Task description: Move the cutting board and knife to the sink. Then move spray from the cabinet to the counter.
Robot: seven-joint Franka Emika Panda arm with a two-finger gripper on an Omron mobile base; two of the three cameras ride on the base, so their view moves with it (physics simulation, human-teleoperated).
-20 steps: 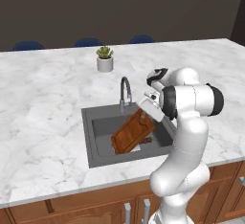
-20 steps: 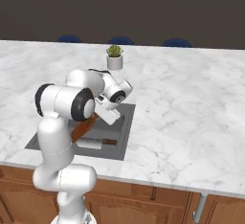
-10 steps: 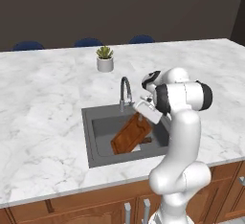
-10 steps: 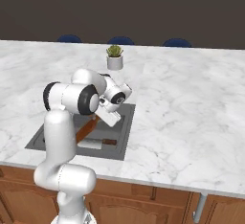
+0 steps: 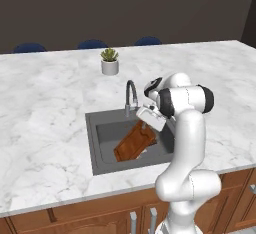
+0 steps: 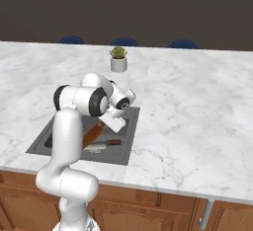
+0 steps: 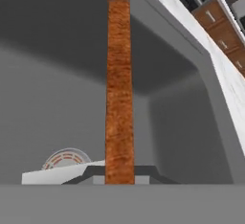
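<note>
The reddish-brown cutting board (image 5: 134, 143) leans tilted inside the sink (image 5: 92, 143), its lower end on the basin floor. My gripper (image 5: 147, 123) is shut on the board's upper edge. In the right base view the gripper (image 6: 105, 122) holds the board (image 6: 91, 134) above the knife (image 6: 105, 144), which lies flat on the sink (image 6: 129, 136) floor with its handle to the right. The hand view looks along the board (image 7: 118, 89) edge-on, with my gripper (image 7: 119, 174) clamped on its near end. The white marble counter (image 5: 45, 108) surrounds the sink. The spray is out of view.
A curved grey faucet (image 5: 131, 94) stands at the sink's back rim, close to my hand. A small potted plant (image 5: 109, 61) sits on the counter behind it. The sink drain (image 7: 67, 160) lies by the knife blade. Blue chair backs (image 6: 124, 41) line the far edge.
My arm's elbow and upper links have swung in toward the sink. The hand has stayed on the board's top edge and the board has barely shifted.
</note>
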